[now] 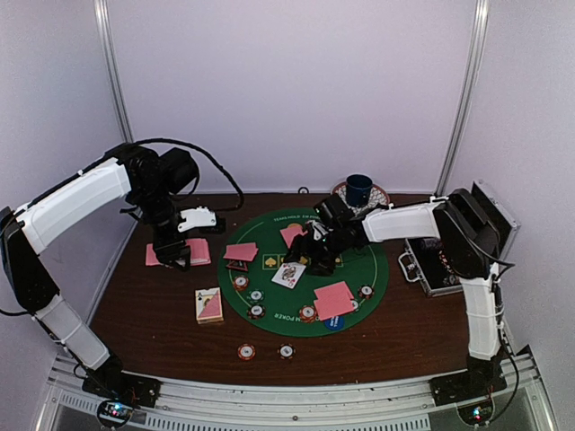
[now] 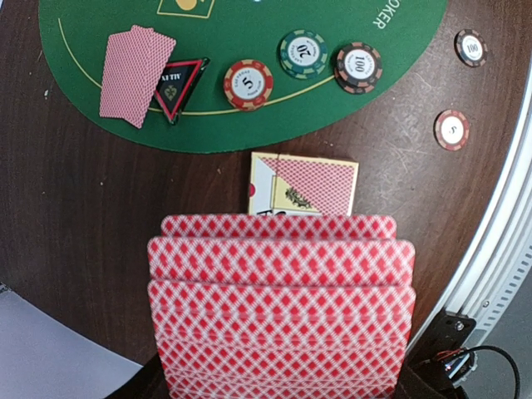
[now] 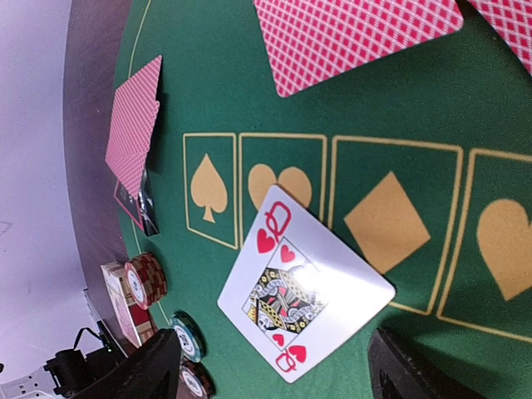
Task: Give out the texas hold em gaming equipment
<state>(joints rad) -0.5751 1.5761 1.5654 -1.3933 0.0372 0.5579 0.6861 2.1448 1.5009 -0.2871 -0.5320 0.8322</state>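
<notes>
My left gripper point(image 1: 172, 255) hangs over the table's left side, shut on a fan of pink-backed playing cards point(image 2: 281, 307) that hides its fingers. My right gripper point(image 3: 278, 376) stands open low over the green mat point(image 1: 355, 269). Its dark fingers point(image 3: 154, 370) straddle the near end of a face-up queen of hearts point(image 3: 303, 283) lying flat on the mat. Face-down cards point(image 1: 241, 252) lie beside the black triangle marker point(image 2: 177, 83), and more lie at the mat's far side point(image 1: 292, 235) and near right point(image 1: 334, 299). Striped poker chips point(image 2: 248, 84) sit along the mat's near edge.
A card box point(image 1: 209, 305) lies on the wood left of the mat. Two chips point(image 1: 246, 352) rest near the table's front edge. The blue mug point(image 1: 359, 189) on its saucer stands at the back. An open black case point(image 1: 431, 265) sits at the right.
</notes>
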